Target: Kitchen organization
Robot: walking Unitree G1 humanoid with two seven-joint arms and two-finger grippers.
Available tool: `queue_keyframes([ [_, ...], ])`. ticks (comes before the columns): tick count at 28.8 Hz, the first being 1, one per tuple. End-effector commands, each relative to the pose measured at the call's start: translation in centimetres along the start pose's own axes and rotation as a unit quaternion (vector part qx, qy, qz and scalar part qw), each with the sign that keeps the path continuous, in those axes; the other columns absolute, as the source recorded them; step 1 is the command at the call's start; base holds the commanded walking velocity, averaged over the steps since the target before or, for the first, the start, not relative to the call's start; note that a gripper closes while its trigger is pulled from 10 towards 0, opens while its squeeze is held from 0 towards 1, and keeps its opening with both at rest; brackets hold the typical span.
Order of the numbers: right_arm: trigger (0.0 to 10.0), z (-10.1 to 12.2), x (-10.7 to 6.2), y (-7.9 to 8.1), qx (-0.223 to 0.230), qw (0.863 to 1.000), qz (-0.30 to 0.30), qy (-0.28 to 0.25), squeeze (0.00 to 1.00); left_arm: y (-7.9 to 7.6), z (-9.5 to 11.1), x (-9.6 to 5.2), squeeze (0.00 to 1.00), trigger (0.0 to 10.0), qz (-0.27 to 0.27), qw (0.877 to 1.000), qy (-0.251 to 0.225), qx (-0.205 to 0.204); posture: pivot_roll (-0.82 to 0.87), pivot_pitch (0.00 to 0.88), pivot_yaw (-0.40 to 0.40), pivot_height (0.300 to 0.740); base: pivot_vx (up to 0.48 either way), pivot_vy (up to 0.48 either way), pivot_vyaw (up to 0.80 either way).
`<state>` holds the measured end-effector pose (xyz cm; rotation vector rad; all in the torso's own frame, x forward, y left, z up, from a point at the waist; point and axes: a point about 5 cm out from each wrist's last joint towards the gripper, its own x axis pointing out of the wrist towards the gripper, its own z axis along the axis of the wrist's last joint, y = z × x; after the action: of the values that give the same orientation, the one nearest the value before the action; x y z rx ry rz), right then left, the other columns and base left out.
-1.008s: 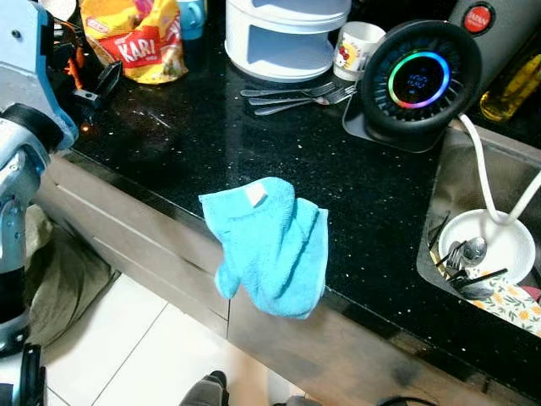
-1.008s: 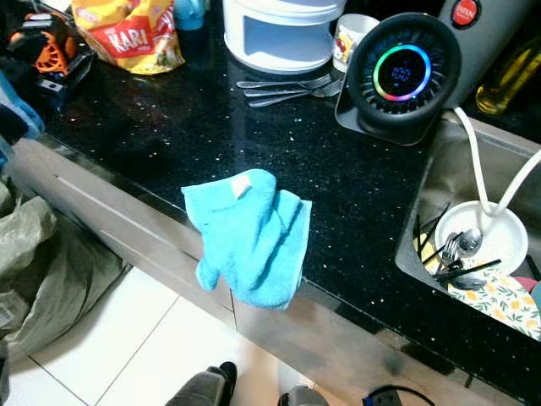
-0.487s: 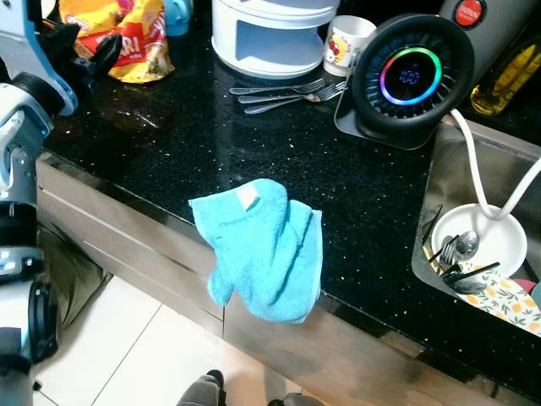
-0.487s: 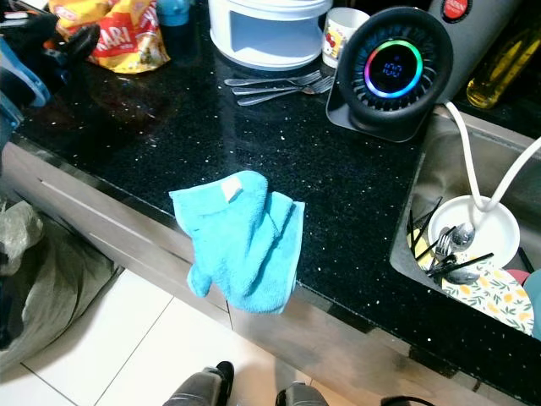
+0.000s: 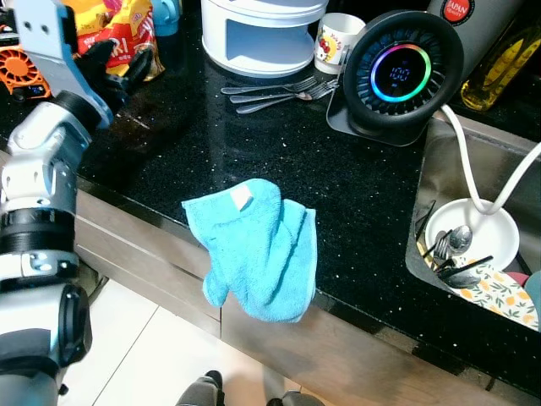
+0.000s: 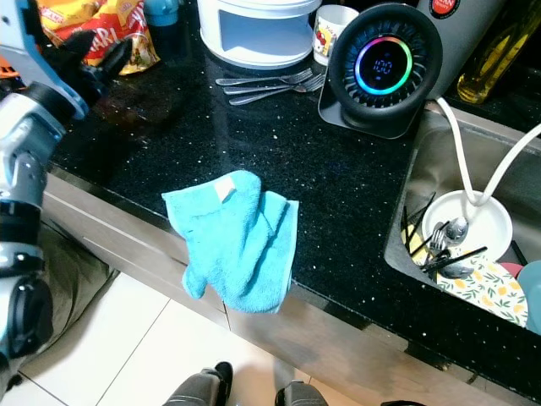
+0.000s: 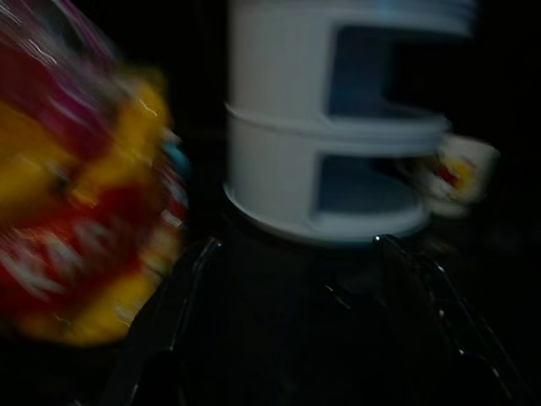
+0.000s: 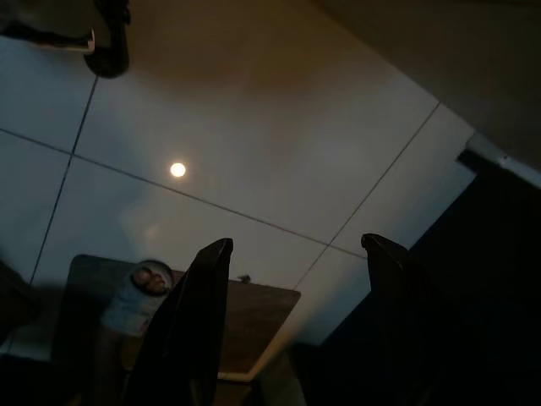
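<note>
A blue cloth (image 5: 254, 249) lies crumpled on the black counter (image 5: 355, 194), its lower part hanging over the front edge. My left gripper (image 5: 118, 61) hovers open over the counter's back left, just in front of a yellow and red snack bag (image 5: 114, 21). In the left wrist view its fingers (image 7: 173, 296) spread wide with nothing between them, the snack bag (image 7: 76, 211) beside them and a white tiered container (image 7: 338, 135) ahead. My right gripper (image 8: 296, 244) hangs open over the tiled floor (image 8: 254, 127).
At the back stand the white container (image 5: 262, 34), a mug (image 5: 336, 42), forks and spoons (image 5: 279, 89) and a round black device with a glowing ring (image 5: 401, 72). The sink (image 5: 439, 169) at the right holds a white bowl (image 5: 494, 233) with cutlery. An orange object (image 5: 21, 72) sits far left.
My left arm has lowered slightly and reached over the counter, its gripper now close by the snack bag. The camera has shifted slightly; the cloth has not moved.
</note>
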<state>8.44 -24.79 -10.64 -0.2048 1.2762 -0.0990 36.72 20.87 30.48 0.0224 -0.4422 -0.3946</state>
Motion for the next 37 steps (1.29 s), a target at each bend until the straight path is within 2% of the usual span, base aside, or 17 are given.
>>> queue_keyframes([
  [1, 10.0, -0.4, 0.0, 0.1, 0.0, 1.0, 0.0, 0.009, 0.0, -1.9, -1.8, -0.8, 0.0, 10.0, -0.004, 0.999, 0.013, -0.032, 0.1, 0.194, -0.061, 0.74, 0.0, 0.0, 0.0],
  [2, 10.0, -0.4, 0.0, 0.1, 0.0, 1.0, 0.0, 0.009, 0.0, -1.9, -1.8, -0.8, 0.0, 10.0, -0.004, 0.999, 0.013, -0.032, 0.1, 0.194, -0.061, 0.74, 0.0, 0.0, 0.0],
  [5, 10.0, 0.0, 0.0, 0.1, -0.001, 1.0, 0.0, 0.005, 0.0, -3.0, -3.3, -1.8, 0.0, 10.0, 0.012, 0.997, 0.016, -0.071, 0.11, 0.195, -0.064, 0.74, 0.0, 0.081, 0.0],
  [13, 10.0, 0.2, 0.1, 0.2, -0.003, 1.0, 0.003, 0.004, 0.0, -4.4, -4.1, -3.1, 0.0, 10.0, 0.021, 0.995, 0.023, -0.095, 0.12, 0.193, -0.06, 0.74, -0.06, 0.291, 0.0],
  [19, 10.0, 0.3, 0.1, 0.4, -0.001, 1.0, 0.005, 0.003, 0.0, -5.0, -3.3, -2.8, 0.0, 10.0, 0.012, 0.996, 0.015, -0.091, 0.12, 0.19, -0.056, 0.74, 0.0, 0.309, 0.0],
  [27, 10.0, 0.4, 0.1, 0.5, 0.001, 1.0, 0.006, 0.003, 0.0, -5.7, -0.8, -1.9, 0.0, 10.0, -0.008, 0.997, -0.016, -0.08, 0.12, 0.19, -0.057, 0.74, 0.0, 0.339, 0.0],
  [37, 10.0, 0.4, 0.1, 0.5, -0.001, 1.0, 0.007, 0.002, 0.0, -6.0, -0.1, -1.7, 0.0, 10.0, -0.01, 0.996, -0.024, -0.083, 0.12, 0.192, -0.064, 0.74, 0.0, 0.294, 0.0],
])
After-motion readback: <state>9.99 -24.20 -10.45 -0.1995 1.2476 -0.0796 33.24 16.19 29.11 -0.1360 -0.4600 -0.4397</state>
